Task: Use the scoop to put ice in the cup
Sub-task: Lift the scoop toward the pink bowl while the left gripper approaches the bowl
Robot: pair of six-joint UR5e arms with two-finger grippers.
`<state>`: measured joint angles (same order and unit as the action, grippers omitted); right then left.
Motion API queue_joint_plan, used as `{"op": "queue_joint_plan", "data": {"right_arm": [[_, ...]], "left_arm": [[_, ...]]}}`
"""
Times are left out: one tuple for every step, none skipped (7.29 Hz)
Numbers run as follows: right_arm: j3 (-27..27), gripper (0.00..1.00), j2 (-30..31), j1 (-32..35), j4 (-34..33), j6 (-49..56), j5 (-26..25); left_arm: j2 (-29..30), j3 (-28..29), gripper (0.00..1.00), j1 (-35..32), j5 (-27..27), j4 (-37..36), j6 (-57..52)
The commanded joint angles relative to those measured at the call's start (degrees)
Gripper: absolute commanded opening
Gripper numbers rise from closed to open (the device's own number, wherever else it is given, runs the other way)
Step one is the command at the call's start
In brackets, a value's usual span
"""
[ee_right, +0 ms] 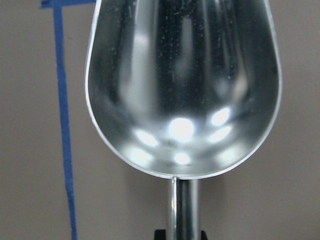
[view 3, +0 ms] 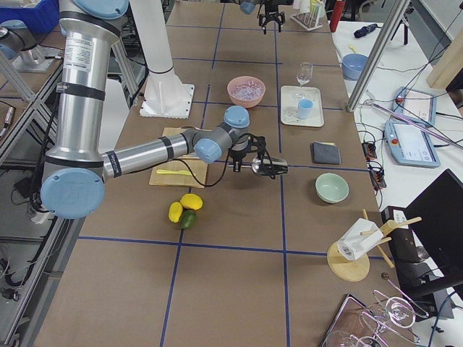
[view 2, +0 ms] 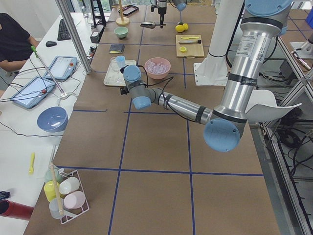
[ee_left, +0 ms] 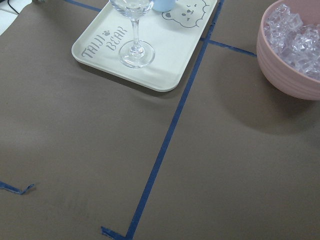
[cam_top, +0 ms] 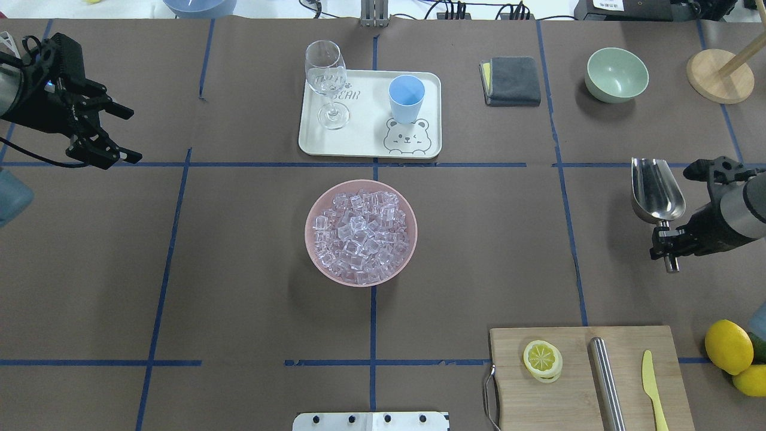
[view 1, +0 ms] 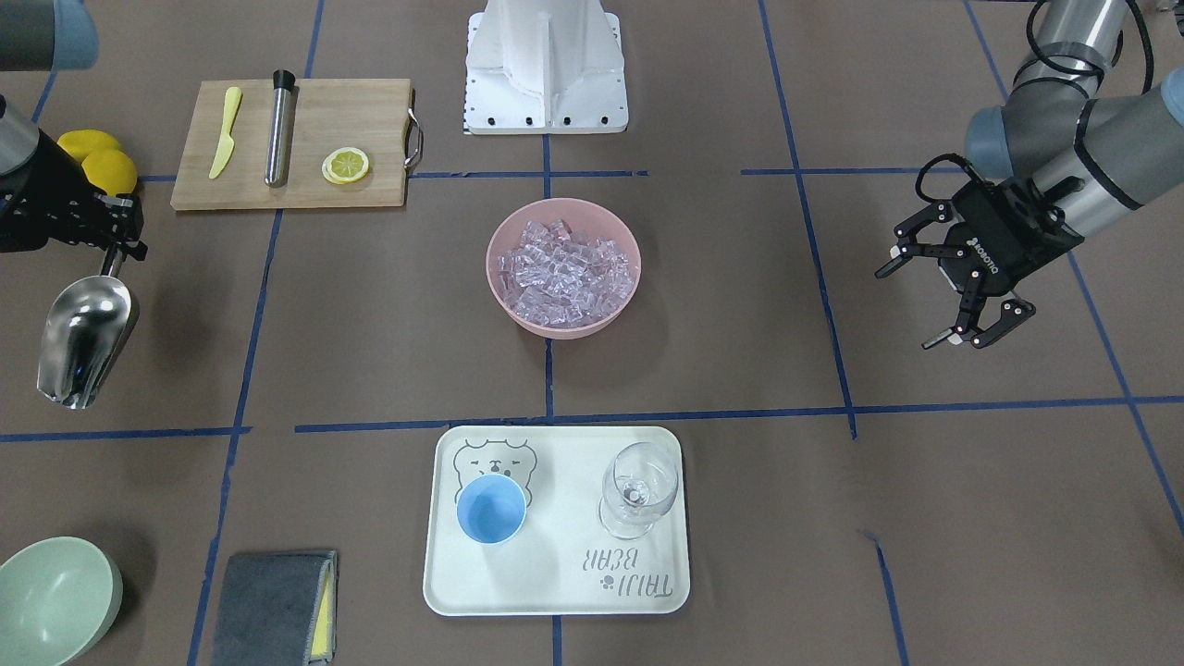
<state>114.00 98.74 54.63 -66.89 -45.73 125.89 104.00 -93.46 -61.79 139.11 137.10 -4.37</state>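
Jaws of the right gripper (cam_top: 666, 242) are clamped on the thin rod handle of the scoop (cam_top: 657, 190); those of the left gripper (cam_top: 122, 134) stand apart, holding nothing. The scoop, a polished steel trough with a rounded back and open front, hangs empty well to the robot's right of the pink bowl (cam_top: 307, 230). The ice (cam_top: 361, 234), small glassy cubes, is heaped in that bowl nearly to the rim. The cup (cam_top: 406, 97), light-blue smooth plastic, stands upright beyond the bowl on a cream tray (cam_top: 365, 142), with a clear stemmed wine glass (cam_top: 326, 78) near it on the same tray.

Likely hazards:
- A round rod may twist between flat jaws once the trough is loaded.
- Slick cubes may slide off the smooth steel or spill from the heap as the scoop digs in.
- The cup's mouth looks narrower than the trough, so cubes may miss it.
- The light cup or the top-heavy glass may topple if nudged.
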Motion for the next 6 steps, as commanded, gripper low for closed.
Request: {"op": "queue_joint_plan", "data": {"right_arm": [[2.2,0.0,-1.3,1.9,-0.3,19.6,-1.4],[2.4,0.0,-2.8,1.7,-0.6,21.3,-1.7],[2.5,0.0,-4.2,2.1,-0.6,21.3,-1.9],[3.7,0.0,-4.7,2.4,-0.6,21.4,-3.7],[3.9,0.0,-4.8,2.2,-0.6,21.4,-4.3],[4.6,0.0,-5.6,1.9,-0.7,21.4,-5.0]], "left_arm": [[0.5,-0.1,1.0,0.0,0.1,-0.1,0.2],[0.5,-0.5,1.0,0.0,0.1,-0.1,0.2],[0.5,-0.7,1.0,0.0,0.2,-0.1,0.2],[0.5,-0.7,1.0,0.0,0.3,-0.1,1.3],[0.5,-0.7,1.0,0.0,0.4,-0.1,1.5],[0.5,-0.6,1.0,0.0,0.4,-0.1,1.5]]}}
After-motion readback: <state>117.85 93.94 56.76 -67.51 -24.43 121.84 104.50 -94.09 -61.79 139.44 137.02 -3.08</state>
